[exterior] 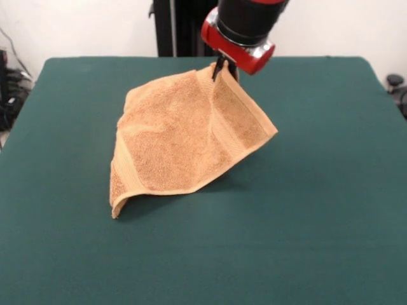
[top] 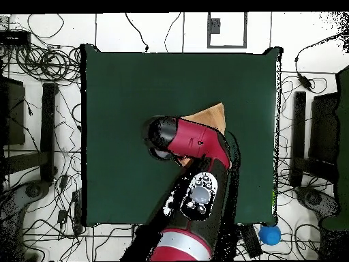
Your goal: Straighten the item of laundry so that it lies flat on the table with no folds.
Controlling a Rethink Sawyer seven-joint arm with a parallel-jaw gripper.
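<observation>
Tan-orange terry, the towel (exterior: 184, 140) hangs tented from one corner pinched shut in the gripper (exterior: 225, 68), its lower edge resting mid-table (exterior: 331, 241); the arm would best draw that corner outward and low before releasing

This is a robotics lab or test room, not a home. A large table (top: 123, 95) with a dark green felt-like cover stands on a pale tiled floor (top: 163, 31), and loose black cables (top: 41, 65) lie tangled all around it. Dark stands and equipment (top: 48, 129) flank the table on both sides. A red and black robot arm (top: 194, 143) rises from a pedestal at one edge, and a plain white wall (exterior: 89, 28) stands behind it.
</observation>
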